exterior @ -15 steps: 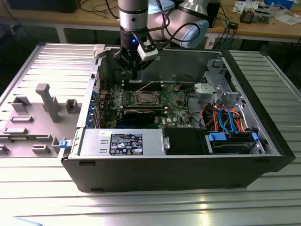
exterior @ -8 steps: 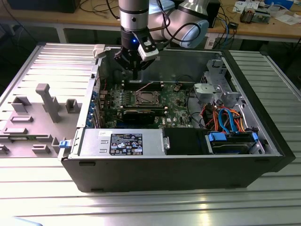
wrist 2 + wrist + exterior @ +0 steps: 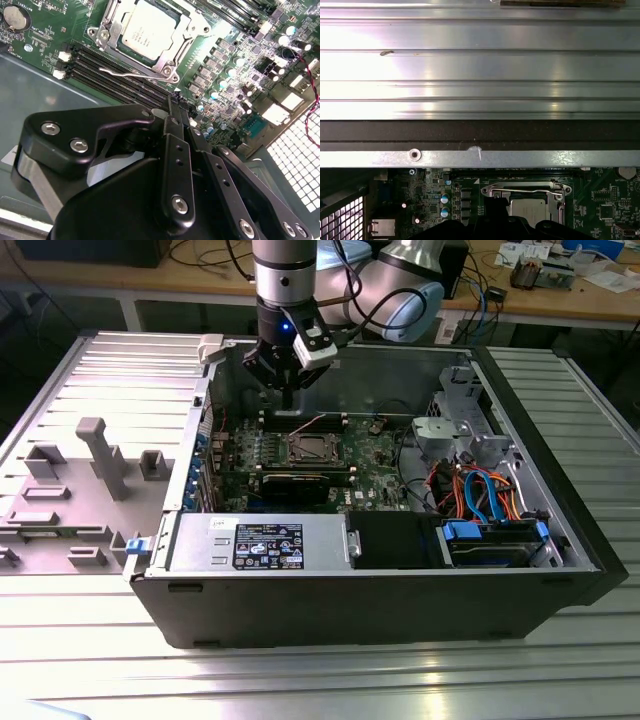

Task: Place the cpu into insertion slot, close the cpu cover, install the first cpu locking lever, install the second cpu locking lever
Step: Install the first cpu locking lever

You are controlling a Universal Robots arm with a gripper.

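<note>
The cpu (image 3: 148, 29) lies flat in the insertion slot (image 3: 312, 449) on the green motherboard, its silver top showing through the window of the cpu cover (image 3: 176, 54). The cover lies down around the chip. One thin wire locking lever (image 3: 131, 74) runs along the socket's edge; in the first wrist view the lever (image 3: 522, 190) lies beside the cpu (image 3: 529, 208). My gripper (image 3: 287, 400) hangs above the board, just behind the socket in the exterior view. Its black fingers (image 3: 176, 117) meet at the tips, shut on nothing.
The open computer case (image 3: 350, 590) lies on a ribbed metal table. Memory slots (image 3: 105, 70) run beside the socket, and a black card (image 3: 300, 483) sits in front of it. Drive bays and orange and blue cables (image 3: 480, 495) fill the exterior view's right. A grey fixture tray (image 3: 90, 480) stands left.
</note>
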